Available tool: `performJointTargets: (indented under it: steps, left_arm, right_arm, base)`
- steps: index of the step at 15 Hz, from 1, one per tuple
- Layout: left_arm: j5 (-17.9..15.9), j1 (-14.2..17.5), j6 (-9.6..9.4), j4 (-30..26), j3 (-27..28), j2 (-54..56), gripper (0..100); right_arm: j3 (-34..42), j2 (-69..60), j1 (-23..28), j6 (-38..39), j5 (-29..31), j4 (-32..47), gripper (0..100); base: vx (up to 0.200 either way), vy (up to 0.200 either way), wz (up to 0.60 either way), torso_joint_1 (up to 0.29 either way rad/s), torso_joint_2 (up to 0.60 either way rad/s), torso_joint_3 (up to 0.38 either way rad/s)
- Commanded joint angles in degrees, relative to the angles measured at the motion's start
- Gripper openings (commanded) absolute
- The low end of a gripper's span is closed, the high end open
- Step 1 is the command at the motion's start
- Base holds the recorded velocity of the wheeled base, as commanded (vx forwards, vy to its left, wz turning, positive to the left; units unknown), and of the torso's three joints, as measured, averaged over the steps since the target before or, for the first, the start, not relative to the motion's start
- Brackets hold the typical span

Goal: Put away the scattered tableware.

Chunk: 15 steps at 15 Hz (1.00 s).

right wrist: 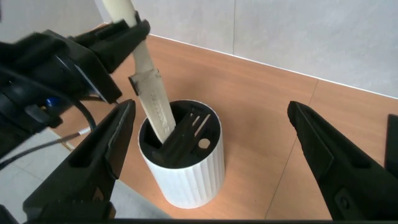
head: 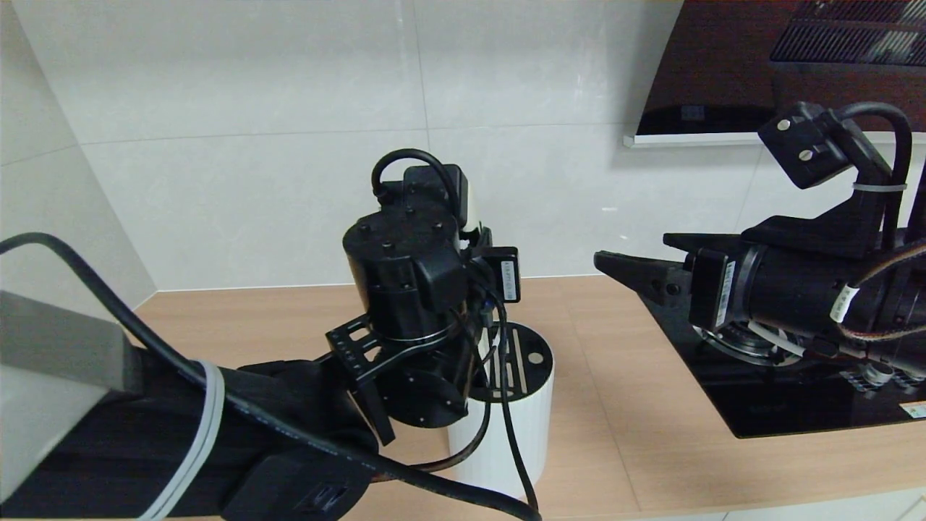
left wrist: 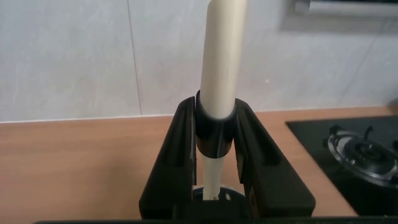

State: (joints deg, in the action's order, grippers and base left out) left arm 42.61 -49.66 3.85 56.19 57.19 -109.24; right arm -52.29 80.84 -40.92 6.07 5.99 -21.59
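A white ribbed knife holder with a black slotted top stands near the front edge of the wooden worktop, to the left of the black gas hob. Directly above the holder, the left gripper has its fingers clamped on a knife, gripping at the dark collar where the cream handle meets the blade. The knife hangs blade down and slightly tilted, with the lower end of the blade already inside an opening in the holder's black top and the handle rising above the fingers. The right gripper hangs in the air over the left edge of the hob, well apart from the holder, its fingers spread wide and holding nothing. Behind the worktop's far edge rises a pale tiled wall, and a dark range hood sits above the hob.
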Motion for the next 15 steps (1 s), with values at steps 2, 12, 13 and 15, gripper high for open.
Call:
performJointTargets:
  steps: [2,12,13,15]
  left_arm:
    - [0.02,0.01,0.45,-0.11,-0.32,-3.35,0]
    - [-0.15,0.01,0.45,-0.64,-2.17,-8.09,100]
    - [-0.15,0.01,0.45,-0.55,-2.17,-7.83,100]
    - [-0.15,0.01,0.45,-0.46,-2.34,-7.48,100]
  right_arm:
    - [0.08,0.11,-0.03,-0.01,-0.01,-0.03,100]
    - [0.08,0.46,-0.03,-0.01,0.08,-0.03,100]
    - [0.08,0.46,-0.03,-0.09,-0.01,-0.03,100]
    - [0.08,0.38,-0.03,-0.09,-0.01,-0.03,100]
  base:
    - [0.000,0.000,0.00,0.000,0.00,0.000]
    - [0.000,0.000,0.00,0.000,0.00,0.000]
    - [0.000,0.000,0.00,0.000,0.00,0.000]
    - [0.000,0.000,0.00,0.000,0.00,0.000]
